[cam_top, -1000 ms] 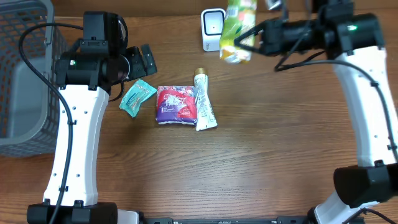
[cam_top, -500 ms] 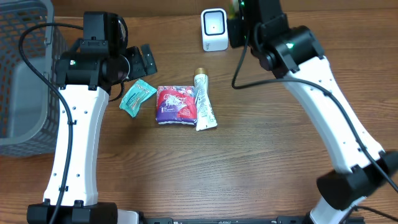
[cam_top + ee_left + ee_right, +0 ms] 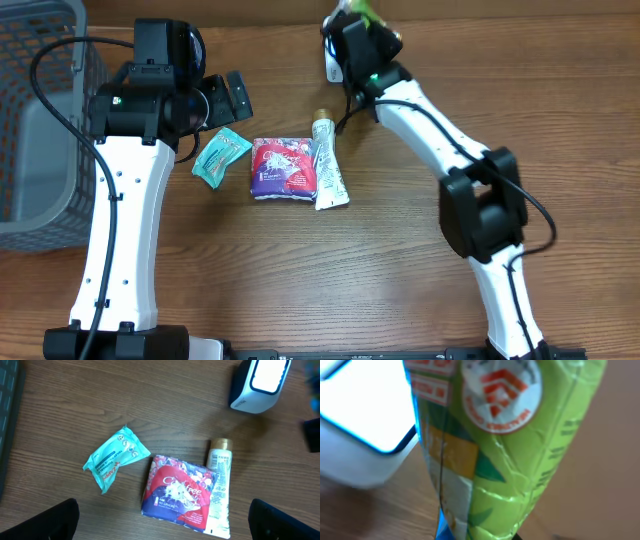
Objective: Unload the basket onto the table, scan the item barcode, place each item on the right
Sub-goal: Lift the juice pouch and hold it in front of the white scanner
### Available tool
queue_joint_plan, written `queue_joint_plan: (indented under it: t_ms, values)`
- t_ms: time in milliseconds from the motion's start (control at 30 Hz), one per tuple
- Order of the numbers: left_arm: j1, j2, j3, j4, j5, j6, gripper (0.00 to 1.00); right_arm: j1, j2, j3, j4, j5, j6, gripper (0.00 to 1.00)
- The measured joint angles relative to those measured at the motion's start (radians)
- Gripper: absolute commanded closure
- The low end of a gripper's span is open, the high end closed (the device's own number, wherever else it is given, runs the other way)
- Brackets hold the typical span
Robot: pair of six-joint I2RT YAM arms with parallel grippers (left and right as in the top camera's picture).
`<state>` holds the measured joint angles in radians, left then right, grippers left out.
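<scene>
The right hand [image 3: 357, 25] holds the green packet [image 3: 510, 445] at the scanner [image 3: 365, 425].
Overhead: the right hand is clamped on the packet, which sticks out beyond it; the left hand [image 3: 228, 100] has its fingers wide apart. Left wrist: teal sachet [image 3: 115, 457], red packet [image 3: 180, 491] and tube [image 3: 220, 485] lie on the table [image 3: 75, 405] ahead of that hand. Right wrist: the scanner's lit face sits just left of the packet.

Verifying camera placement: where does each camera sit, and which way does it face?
Overhead: above the table, facing straight down on both arms, the basket and scanner.
Left wrist: faces down at teal packet, red packet, tube and scanner; its open fingers fill the bottom corners.
Right wrist: pressed close to the green packet, scanner behind; almost none of the robot shows.
Shared: the scanner appears in all three.
</scene>
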<state>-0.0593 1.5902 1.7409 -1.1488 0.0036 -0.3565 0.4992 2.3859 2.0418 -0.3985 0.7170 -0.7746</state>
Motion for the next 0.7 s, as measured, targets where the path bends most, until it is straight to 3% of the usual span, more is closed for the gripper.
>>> queue_joint_plan:
  t_ms: [133, 267, 700]
  values:
    - [0.0, 0.0, 0.0, 0.0, 0.0, 0.0, 0.01, 0.0, 0.057, 0.0, 0.073, 0.019, -0.157, 0.96]
    - [0.0, 0.0, 0.0, 0.0, 0.0, 0.0, 0.0, 0.0, 0.068, 0.0, 0.127, 0.028, -0.222, 0.96]
    - [0.0, 0.0, 0.0, 0.0, 0.0, 0.0, 0.0, 0.001, 0.068, 0.0, 0.143, 0.031, -0.238, 0.96]
